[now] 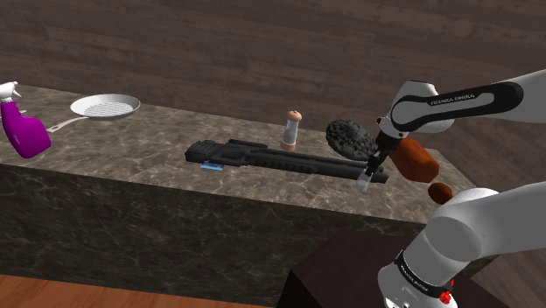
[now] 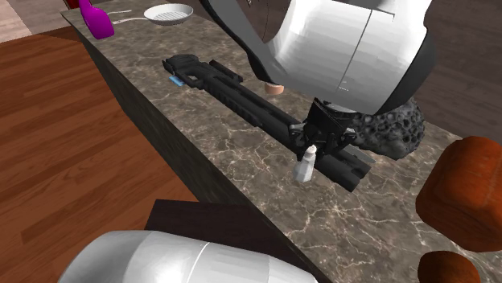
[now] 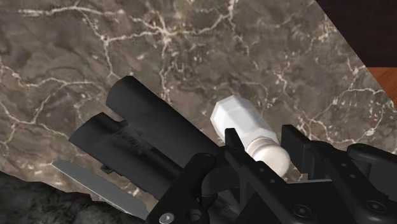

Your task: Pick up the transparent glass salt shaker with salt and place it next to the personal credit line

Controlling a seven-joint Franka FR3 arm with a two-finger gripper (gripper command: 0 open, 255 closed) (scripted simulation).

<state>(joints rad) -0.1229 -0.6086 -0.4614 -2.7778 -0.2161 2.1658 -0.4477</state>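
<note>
Nearest, the dark stand (image 1: 337, 271) sits against the front of the marble table (image 1: 131, 153), with wooden floor (image 2: 64, 145) beside it; just over the table's near end the black pincer (image 3: 262, 145) points down, its fingers (image 3: 232, 141) partly closed and pressed on either side of the salt shaker (image 3: 245, 124), which looks plain white rather than clear; the shaker's faceted body sticks out past the fingertips, tilted, just beside the near end of a long black object (image 3: 153, 127); whether its base touches the marble I cannot tell; in the second exterior view the shaker (image 2: 306, 166) hangs under the pincer (image 2: 318, 146) near the table's front edge; beside the arm lie a reddish-brown block (image 1: 413, 160) and a smaller brown lump (image 1: 440, 192); a dark rough lump (image 1: 348, 138) sits just behind the long black object (image 1: 271, 157); that object runs along the table toward the shoulder view's left; at its far end a thin blue card (image 1: 210, 165) lies flat, touching or almost touching it, well apart from the held shaker (image 1: 366, 182); behind the black object stands a small upright shaker with a brown cap (image 1: 292, 129); farther off rest a white frying pan (image 1: 105, 107) and a purple spray bottle (image 1: 24, 129)
</note>
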